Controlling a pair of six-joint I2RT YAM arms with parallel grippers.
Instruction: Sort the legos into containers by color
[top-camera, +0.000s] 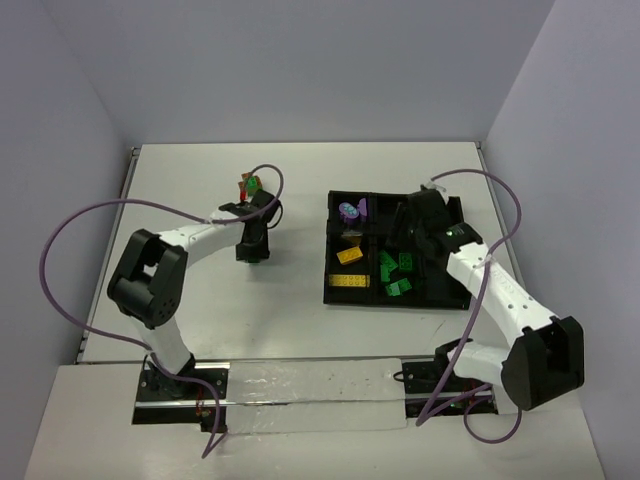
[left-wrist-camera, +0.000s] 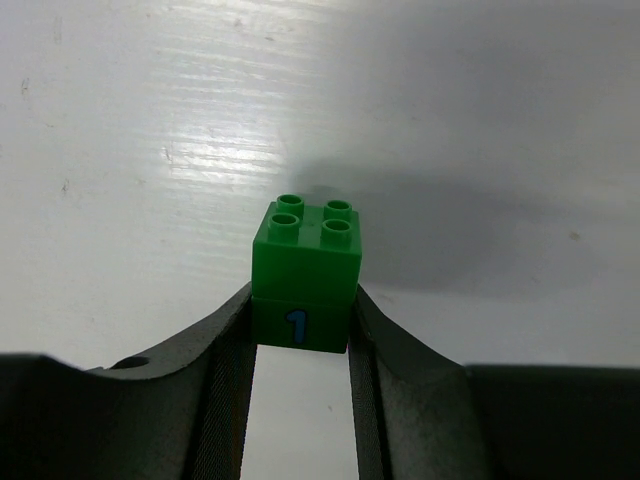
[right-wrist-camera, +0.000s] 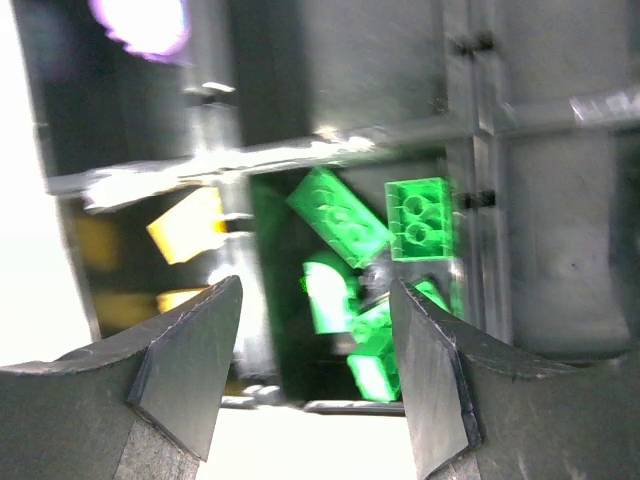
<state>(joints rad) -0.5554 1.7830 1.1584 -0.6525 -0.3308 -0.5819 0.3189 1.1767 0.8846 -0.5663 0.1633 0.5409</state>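
Legos: one green lego (left-wrist-camera: 305, 270), "1" on its side, pinched low between left jaws, shut against both faces, about midway back on desk, left of centre. We can't tell if it touches desk. Reddish bit well behind it, too small to identify. Right jaws partly open, empty, over black tray (top-camera: 335, 292) on desk's right half. View blurred: green legos (right-wrist-camera: 340, 218) in one compartment, yellow legos (top-camera: 350, 255) next, purple lego (right-wrist-camera: 140, 20) cut off.

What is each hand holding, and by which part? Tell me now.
Left hand grips the green lego by the side faces of its lower half, marked 1. Right hand holds nothing.
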